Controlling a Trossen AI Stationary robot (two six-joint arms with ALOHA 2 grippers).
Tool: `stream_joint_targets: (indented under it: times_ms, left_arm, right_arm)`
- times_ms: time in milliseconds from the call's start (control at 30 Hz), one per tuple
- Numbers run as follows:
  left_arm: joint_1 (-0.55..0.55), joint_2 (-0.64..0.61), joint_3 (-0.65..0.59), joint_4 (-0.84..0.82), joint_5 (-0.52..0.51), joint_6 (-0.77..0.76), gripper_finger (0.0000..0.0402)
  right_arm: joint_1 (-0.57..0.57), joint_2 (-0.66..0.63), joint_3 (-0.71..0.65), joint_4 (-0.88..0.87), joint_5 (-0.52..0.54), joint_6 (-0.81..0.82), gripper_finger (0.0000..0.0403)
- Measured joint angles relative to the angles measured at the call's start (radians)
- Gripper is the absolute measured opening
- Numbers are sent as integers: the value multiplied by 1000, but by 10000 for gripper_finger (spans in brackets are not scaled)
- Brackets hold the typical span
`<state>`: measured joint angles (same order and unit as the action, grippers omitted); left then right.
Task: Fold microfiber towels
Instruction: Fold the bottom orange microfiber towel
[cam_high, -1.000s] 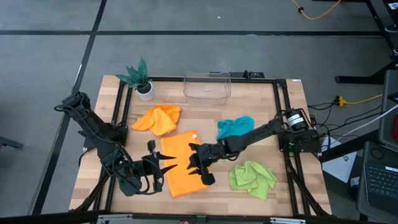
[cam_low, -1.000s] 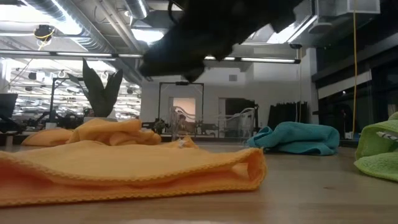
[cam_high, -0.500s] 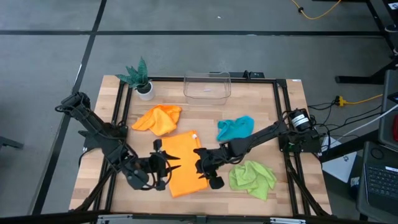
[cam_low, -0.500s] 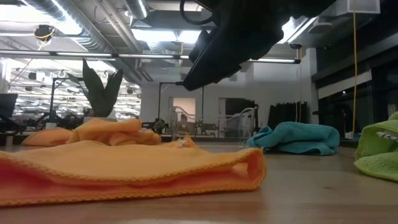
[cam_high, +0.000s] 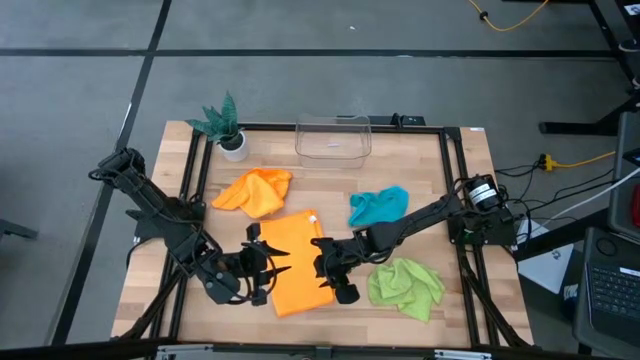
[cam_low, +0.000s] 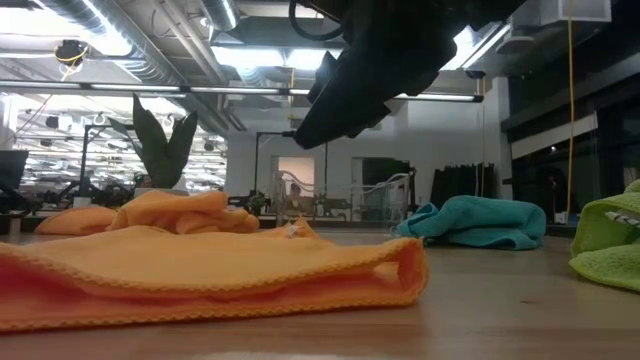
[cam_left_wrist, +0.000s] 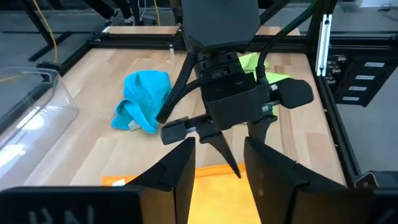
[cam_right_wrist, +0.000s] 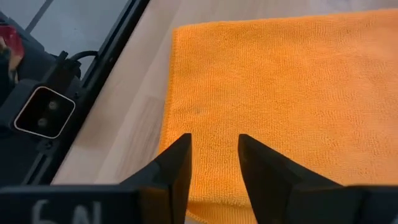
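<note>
Both claws hover over the folded orange towel (cam_high: 295, 263) at the table's front, left gripper (cam_high: 262, 270) and right gripper (cam_high: 330, 272), fingers apart and empty. Best play, I'd say: pinch matching corners together, lift evenly, lay edges flush.

Two orange towels (cam_high: 296, 262) (cam_high: 255, 191), teal-blue towel (cam_high: 378, 205), lime green towel (cam_high: 406, 285) — pale wood table (cam_high: 470, 180), black tools.
</note>
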<state>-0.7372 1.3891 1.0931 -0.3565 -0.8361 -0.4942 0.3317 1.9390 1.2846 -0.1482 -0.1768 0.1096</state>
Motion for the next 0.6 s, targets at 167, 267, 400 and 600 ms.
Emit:
stream_joint_targets:
  times_ms: [167, 267, 400, 600]
  left_arm:
    - [0, 0, 0, -1, 48, -1, 154]
    - [0, 0, 0, -2, 50, -1, 156]
    - [0, 0, 0, -2, 50, -1, 154]
    - [-6, 0, 0, -2, 50, -51, 154]
  right_arm:
    - [-1, 0, 0, 1, 45, -37, 199]
    - [-1, 0, 0, 1, 46, -37, 233]
    - [-1, 0, 0, 7, 46, -40, 262]
    - [-3, 0, 0, 21, 52, -40, 270]
